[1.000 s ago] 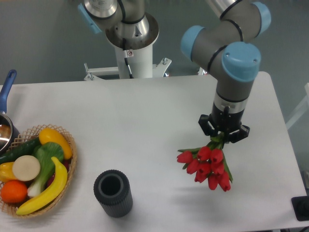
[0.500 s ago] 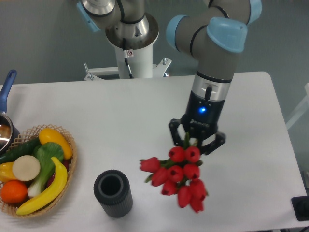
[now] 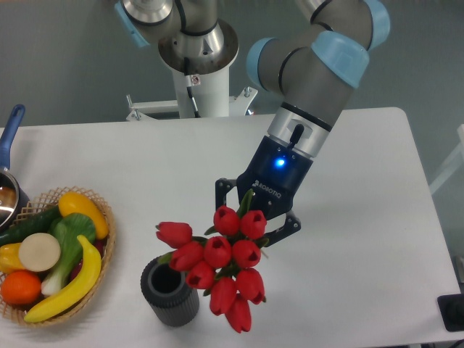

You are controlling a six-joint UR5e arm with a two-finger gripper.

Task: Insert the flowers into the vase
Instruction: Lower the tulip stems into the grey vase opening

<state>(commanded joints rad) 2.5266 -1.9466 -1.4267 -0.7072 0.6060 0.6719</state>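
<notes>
My gripper [image 3: 255,210] is shut on the green stems of the flowers [image 3: 221,262], a bunch of red tulip buds that hangs toward the camera. The bunch is held in the air, its buds overlapping the right side of the vase [image 3: 167,296] in the view. The vase is a short dark grey ribbed cylinder standing upright near the front edge of the white table [image 3: 145,167]. Its open mouth shows on the left; its right rim is hidden behind the buds. I cannot tell if the buds touch the vase.
A woven basket [image 3: 109,239] with a banana, orange, yellow pepper and green vegetables sits at the front left. A pot with a blue handle [image 3: 10,134] is at the left edge. A dark object [image 3: 453,312] lies at the front right corner.
My gripper has carried the flowers left across the table, from the right side to just over the vase. The arm has tilted. The vase and basket have not moved.
</notes>
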